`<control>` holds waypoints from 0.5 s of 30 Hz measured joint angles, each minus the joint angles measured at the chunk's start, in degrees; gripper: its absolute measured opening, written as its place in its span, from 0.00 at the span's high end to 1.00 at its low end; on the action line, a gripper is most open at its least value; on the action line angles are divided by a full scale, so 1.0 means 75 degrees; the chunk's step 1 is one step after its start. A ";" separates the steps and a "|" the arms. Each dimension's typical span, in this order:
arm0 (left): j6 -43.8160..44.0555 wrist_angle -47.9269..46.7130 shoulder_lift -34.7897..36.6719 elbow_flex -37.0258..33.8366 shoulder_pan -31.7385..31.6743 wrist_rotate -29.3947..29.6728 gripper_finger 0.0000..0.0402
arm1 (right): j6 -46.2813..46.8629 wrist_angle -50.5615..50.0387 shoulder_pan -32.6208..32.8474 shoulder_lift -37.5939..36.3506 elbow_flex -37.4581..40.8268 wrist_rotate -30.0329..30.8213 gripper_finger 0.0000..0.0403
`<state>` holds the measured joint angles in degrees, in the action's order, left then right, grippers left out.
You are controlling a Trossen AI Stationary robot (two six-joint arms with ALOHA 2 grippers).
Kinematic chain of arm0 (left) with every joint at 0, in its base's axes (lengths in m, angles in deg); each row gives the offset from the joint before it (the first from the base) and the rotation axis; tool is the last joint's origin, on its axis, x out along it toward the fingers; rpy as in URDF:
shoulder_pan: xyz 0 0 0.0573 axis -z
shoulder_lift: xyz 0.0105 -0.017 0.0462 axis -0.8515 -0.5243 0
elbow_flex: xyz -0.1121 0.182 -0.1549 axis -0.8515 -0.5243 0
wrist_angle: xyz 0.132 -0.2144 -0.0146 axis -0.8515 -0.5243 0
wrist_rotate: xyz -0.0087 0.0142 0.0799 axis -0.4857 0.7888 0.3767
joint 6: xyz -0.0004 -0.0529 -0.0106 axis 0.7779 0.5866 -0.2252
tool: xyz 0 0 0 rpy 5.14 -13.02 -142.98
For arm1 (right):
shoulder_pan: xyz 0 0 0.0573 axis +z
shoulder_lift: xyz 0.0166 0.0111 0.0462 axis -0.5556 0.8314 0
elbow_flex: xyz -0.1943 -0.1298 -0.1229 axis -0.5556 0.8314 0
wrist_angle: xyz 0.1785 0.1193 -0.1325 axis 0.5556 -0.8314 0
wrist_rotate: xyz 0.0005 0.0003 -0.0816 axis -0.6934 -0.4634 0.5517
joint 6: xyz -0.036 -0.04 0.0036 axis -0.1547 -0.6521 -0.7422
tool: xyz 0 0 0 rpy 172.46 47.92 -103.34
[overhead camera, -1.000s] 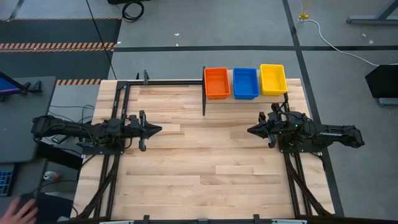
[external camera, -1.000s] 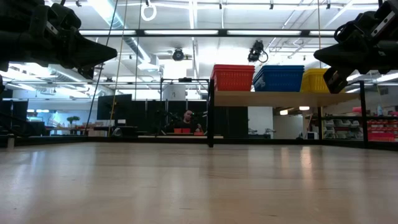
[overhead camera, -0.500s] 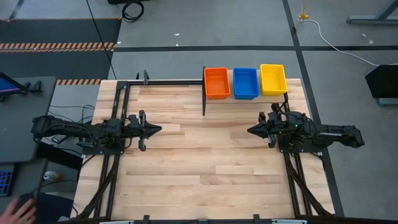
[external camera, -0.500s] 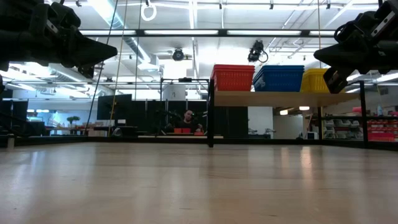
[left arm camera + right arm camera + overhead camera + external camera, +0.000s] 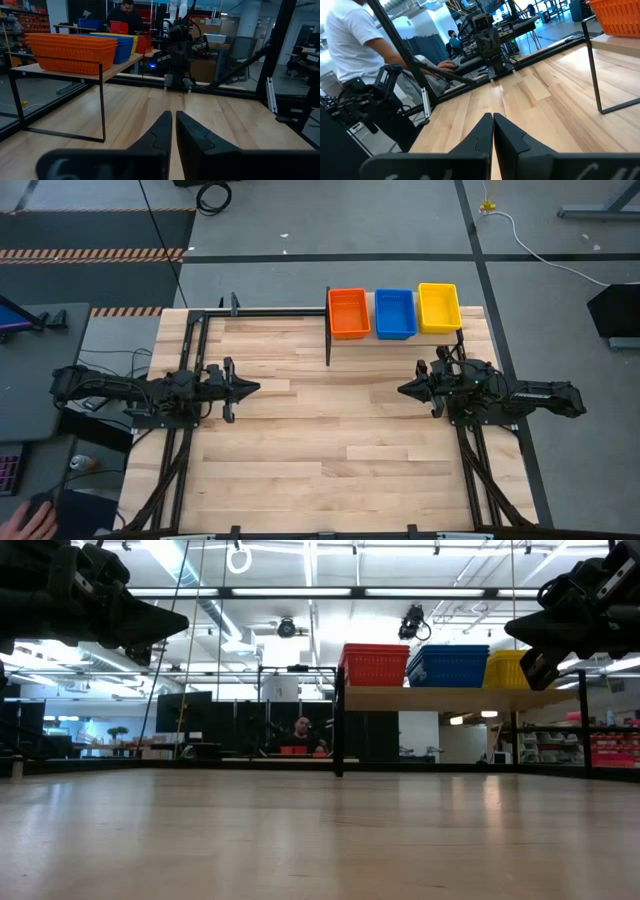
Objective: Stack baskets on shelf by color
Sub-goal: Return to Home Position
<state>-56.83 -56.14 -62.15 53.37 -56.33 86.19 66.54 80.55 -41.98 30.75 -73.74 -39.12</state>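
"Scanning from the left, what is the left tool (image 5: 258,388) doing?" asks the first observer.

"It hangs at 9 o'clock over the counter (image 5: 320,450), pointing inward," says the second. "Its own wrist view shows the fingers (image 5: 161,135) drawn together with only a sliver between them, and nothing held."

"And the shelf (image 5: 440,698)?"

"It stands at about 1 o'clock on the counter. From left to right it carries an orange basket (image 5: 348,313) pile, a blue basket (image 5: 395,313) pile and a yellow basket (image 5: 439,307) pile, side by side, one colour to each. From above only the top basket of each shows, and the level view does not separate the layers. So the count in each pile cannot be told."

"Anything left to collect?"

"No loose basket shows on the counter in any view, so the sorting looks finished."

"And the right tool (image 5: 400,390)?"

"It is at 3 o'clock, facing the left one and well apart from the shelf, with its fingers pressed together and empty. Both arms are held up at their sides, so at most what remains is settling at rest."
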 joint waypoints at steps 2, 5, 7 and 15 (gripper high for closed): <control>0.0002 0.0000 0.0000 0.0000 0.0000 0.0000 0.93 | 0.0000 0.0000 0.0003 0.0000 0.0000 -0.0001 0.95; -0.0001 0.0003 0.0000 0.0000 0.0000 0.0001 0.92 | 0.0000 0.0000 0.0003 0.0000 0.0000 -0.0003 0.95; 0.0002 0.0003 0.0000 0.0000 0.0000 0.0001 0.92 | 0.0000 0.0000 0.0000 0.0000 0.0000 0.0000 0.95; 0.0002 0.0003 0.0000 0.0000 0.0000 0.0000 0.92 | 0.0000 0.0002 0.0001 0.0000 0.0000 0.0000 0.95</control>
<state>-56.81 -56.11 -62.15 53.37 -56.33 86.19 66.54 80.56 -41.97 30.75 -73.74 -39.11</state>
